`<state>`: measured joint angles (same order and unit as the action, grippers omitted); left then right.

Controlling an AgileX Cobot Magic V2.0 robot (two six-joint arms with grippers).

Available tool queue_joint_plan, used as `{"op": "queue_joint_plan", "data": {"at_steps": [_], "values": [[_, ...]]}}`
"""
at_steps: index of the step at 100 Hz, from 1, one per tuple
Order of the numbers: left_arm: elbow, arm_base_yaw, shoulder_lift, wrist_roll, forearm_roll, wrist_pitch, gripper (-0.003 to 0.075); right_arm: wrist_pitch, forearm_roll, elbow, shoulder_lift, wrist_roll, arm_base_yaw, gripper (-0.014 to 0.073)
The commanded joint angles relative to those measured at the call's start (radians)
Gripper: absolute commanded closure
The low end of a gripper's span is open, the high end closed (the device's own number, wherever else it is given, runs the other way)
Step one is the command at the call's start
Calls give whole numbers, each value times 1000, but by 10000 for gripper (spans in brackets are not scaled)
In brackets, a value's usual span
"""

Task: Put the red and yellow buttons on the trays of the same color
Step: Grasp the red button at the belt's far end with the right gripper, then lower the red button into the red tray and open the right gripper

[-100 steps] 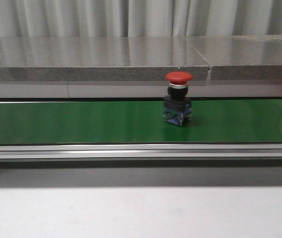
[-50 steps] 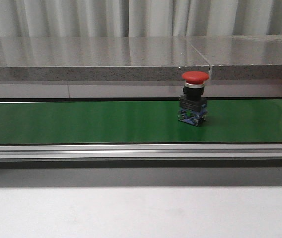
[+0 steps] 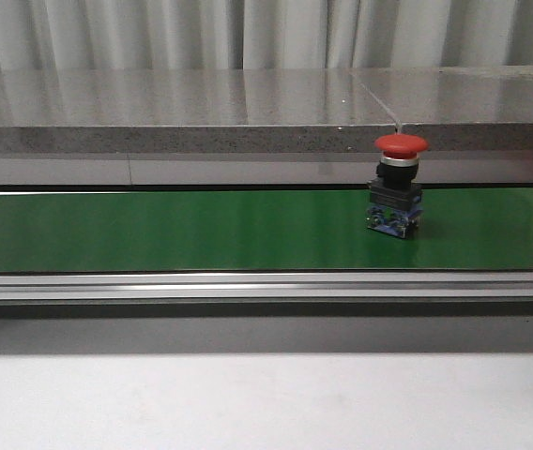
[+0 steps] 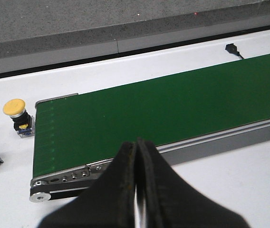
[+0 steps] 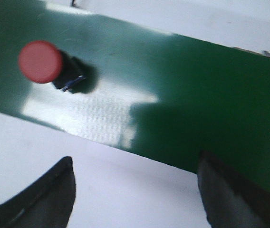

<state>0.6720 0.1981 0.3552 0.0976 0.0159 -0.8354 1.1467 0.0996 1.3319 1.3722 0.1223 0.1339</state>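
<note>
Timing looks like the whole risk here. The red mushroom-head push button stands upright on the green conveyor belt, toward its right end and about midway across the belt. The right hand hangs over the near edge of the belt with its fingers spread wide and nothing between them, the button off to one side of it. The left hand is clenched with nothing in it, near the other belt end, where a yellow mushroom-head button sits on the white table. If the belt is running, a late grab could clip that top-heavy button and tip it. Only part of a red tray visible.
</note>
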Motion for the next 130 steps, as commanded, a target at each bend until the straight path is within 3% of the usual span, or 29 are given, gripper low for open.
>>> {"op": "queue_joint_plan", "data": {"at_steps": [1,16,67,74,88,96,115,130], "values": [[23,8,8,-5,7,69,741,-26,81,23,17,146,21,52],[23,8,8,-5,7,69,741,-32,188,23,105,317,38,52],[23,8,8,-5,7,69,741,-238,194,24,249,331,38,55],[23,8,8,-5,7,69,741,-239,191,24,267,338,38,106],[23,8,8,-5,7,69,741,-251,191,24,283,338,38,330],[23,8,8,-5,7,69,741,-258,191,24,278,338,38,407],[23,8,8,-5,7,69,741,-290,191,24,218,338,10,429],[23,8,8,-5,7,69,741,-333,191,24,133,325,-99,429]]}}
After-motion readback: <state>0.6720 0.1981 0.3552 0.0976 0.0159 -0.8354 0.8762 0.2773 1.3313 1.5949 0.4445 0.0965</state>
